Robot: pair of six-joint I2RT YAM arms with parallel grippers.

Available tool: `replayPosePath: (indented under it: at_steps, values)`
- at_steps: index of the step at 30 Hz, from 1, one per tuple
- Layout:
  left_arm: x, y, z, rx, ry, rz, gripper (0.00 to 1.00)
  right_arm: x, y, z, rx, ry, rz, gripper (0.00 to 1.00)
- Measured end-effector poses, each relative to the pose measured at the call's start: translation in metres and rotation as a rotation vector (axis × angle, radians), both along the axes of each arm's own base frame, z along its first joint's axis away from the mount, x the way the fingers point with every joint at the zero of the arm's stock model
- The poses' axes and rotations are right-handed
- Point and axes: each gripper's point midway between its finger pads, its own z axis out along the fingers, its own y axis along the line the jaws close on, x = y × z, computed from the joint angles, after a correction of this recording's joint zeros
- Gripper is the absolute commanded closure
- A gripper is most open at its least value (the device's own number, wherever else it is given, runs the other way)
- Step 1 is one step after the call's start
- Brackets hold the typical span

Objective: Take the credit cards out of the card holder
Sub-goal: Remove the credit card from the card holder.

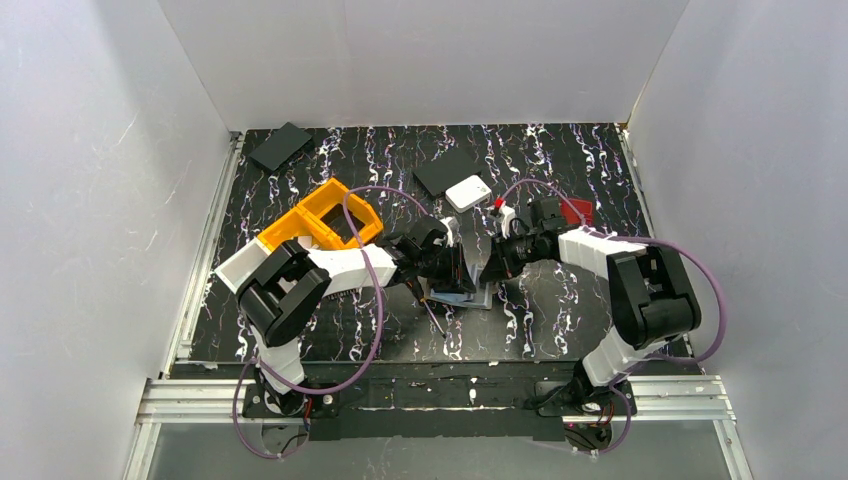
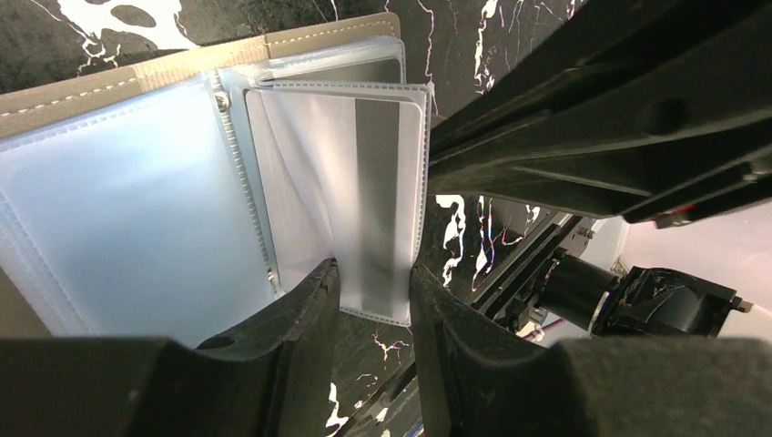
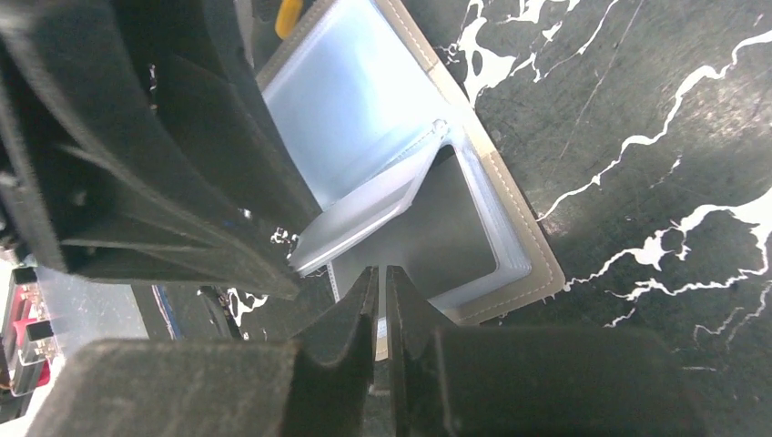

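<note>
Card holder (image 1: 468, 297) open flat, long axis seemingly left to right.

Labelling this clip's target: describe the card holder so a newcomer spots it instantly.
On the black marbled table, look near the front centre. The card holder lies open, its taupe stitched cover lined with clear plastic sleeves, unlike the white box and flat black rectangles farther back.
</note>
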Motion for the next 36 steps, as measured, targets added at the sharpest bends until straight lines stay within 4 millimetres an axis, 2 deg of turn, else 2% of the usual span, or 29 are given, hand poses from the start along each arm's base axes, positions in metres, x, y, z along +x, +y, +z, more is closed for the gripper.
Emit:
replayPosePath:
  at_steps: [4,9,17,21,29,36]
  values:
    - [-0.001,0.002,-0.001,0.000,0.001,-0.001,0.60,-0.004,0.003,-0.012,-0.019,0.037,0.005,0.85]
    - [-0.004,0.007,-0.006,0.014,0.008,-0.012,0.51,-0.009,0.009,-0.016,-0.019,0.056,0.024,0.84]
    - [-0.009,0.018,-0.007,0.057,-0.014,-0.054,0.43,-0.016,0.019,-0.013,0.029,0.080,0.059,0.83]
    - [-0.012,0.025,-0.008,0.083,-0.033,-0.089,0.31,-0.016,0.023,-0.008,0.062,0.095,0.063,0.82]
    - [-0.015,0.037,0.005,0.119,-0.111,-0.161,0.30,-0.012,0.031,0.002,0.119,0.116,0.049,0.81]
    - [-0.004,0.033,0.023,0.144,-0.179,-0.189,0.38,-0.006,0.036,0.008,0.144,0.116,0.024,0.78]
